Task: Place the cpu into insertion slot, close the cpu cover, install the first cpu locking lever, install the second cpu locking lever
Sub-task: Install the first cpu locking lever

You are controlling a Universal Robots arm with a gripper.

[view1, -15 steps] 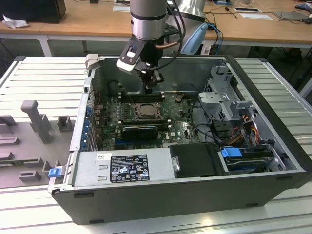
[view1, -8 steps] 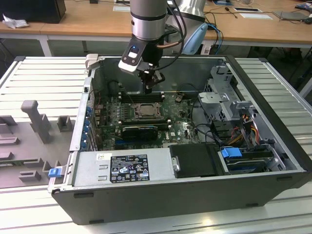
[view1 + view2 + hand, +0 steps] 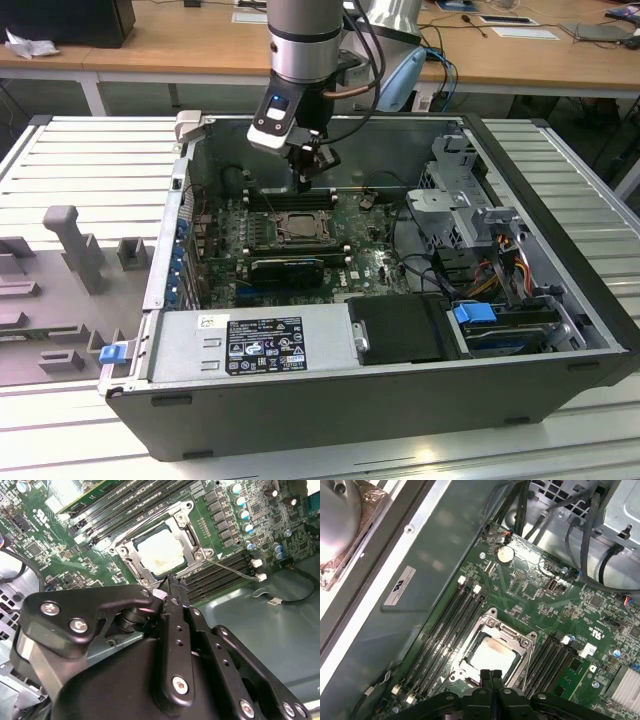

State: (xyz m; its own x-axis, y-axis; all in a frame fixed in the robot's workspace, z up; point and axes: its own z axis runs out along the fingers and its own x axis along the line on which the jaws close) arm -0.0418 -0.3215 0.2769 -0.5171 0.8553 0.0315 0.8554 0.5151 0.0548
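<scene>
The cpu (image 3: 160,550) lies pale and silvery in the insertion slot (image 3: 300,226) on the green board. The cpu cover (image 3: 186,526) lies flat over it as a grey metal frame, with the chip showing through its window. From one corner of the socket a thin metal locking lever (image 3: 231,567) sticks out over the memory slots. My gripper (image 3: 306,178) hangs just above the socket's edge with its black fingers (image 3: 485,676) pressed together and nothing between them. In both wrist views the fingertips sit beside the cover's rim, by the cpu (image 3: 492,655).
The board lies inside an open computer case (image 3: 560,330) with tall walls on all sides. Black memory slots (image 3: 445,625) flank the socket. Cables and a drive cage (image 3: 460,200) stand at the exterior view's right. A grey power supply (image 3: 260,345) fills the near side.
</scene>
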